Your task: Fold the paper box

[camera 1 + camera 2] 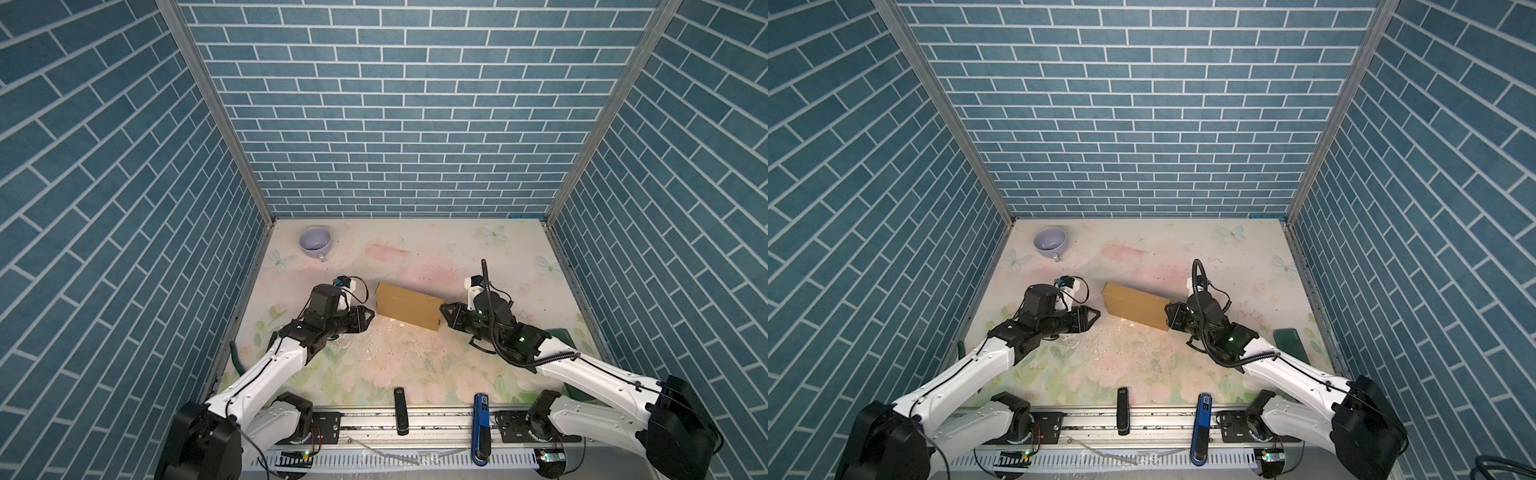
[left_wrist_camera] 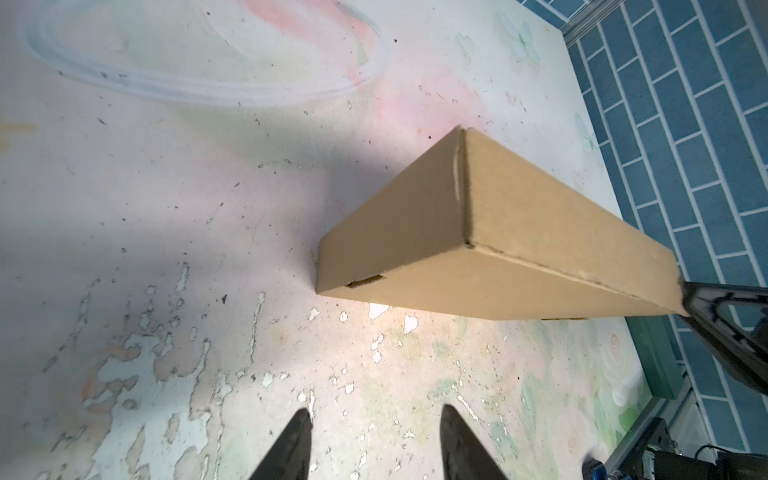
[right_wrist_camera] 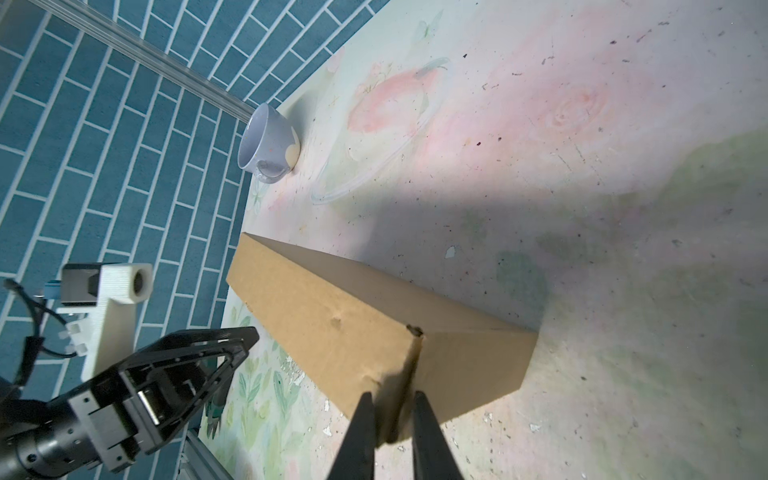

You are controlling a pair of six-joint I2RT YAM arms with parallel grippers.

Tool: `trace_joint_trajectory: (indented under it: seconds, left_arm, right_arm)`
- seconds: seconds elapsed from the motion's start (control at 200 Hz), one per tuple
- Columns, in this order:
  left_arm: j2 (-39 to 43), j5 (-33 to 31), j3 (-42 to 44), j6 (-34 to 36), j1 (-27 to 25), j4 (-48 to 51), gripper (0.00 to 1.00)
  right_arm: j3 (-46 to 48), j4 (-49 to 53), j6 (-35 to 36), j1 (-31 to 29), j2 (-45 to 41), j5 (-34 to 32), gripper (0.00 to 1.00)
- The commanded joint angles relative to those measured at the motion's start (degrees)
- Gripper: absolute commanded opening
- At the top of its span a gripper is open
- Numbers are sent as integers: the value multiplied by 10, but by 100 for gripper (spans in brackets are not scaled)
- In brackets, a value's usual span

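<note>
Progress is looking nearly complete to us. At the left, we are seeing the left tool (image 1: pixel 369 317) hanging parted and empty, just beside the paper box (image 1: pixel 409 306), which is sitting mid-worktop (image 1: pixel 374 365) as a closed shape with no flap standing loose. At the right, the right tool (image 3: pixel 392 401) is pinching the box's end corner narrowly. We are judging that only a final press and release are left.

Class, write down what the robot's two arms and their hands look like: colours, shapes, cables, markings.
Both the left arm and the right arm have smooth white links between bulky black joints, with thin black wires alongside. A ribbed black hose loops off the right one, which shows green lights. The left hand and right hand are black, with tapering triangular fingers.
</note>
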State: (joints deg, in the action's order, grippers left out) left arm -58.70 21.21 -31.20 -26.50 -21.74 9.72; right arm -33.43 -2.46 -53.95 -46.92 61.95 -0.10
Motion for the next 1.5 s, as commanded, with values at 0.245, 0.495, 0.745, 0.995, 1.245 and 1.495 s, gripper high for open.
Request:
trace_joint_trajectory:
  seconds: [0.245,0.495,0.745,0.995,1.245,1.495]
  left_arm:
    - [2,3,-86,16,-1,45,61]
    - [-66,18,-144,40,1,17,61]
    - [-108,15,-157,60,2,3,59]
    - [-142,20,-157,72,2,-16,58]
    - [-151,35,-143,58,2,-47,52]
    - [-124,38,-106,43,2,-48,50]
  right_arm:
    - [-15,98,55,3,43,22,19]
    - [-26,98,53,6,44,25,26]
    - [-27,86,41,8,30,28,36]
    - [-38,81,31,8,32,32,38]
    - [-56,68,32,9,62,45,36]
    - [-61,72,62,10,84,48,29]
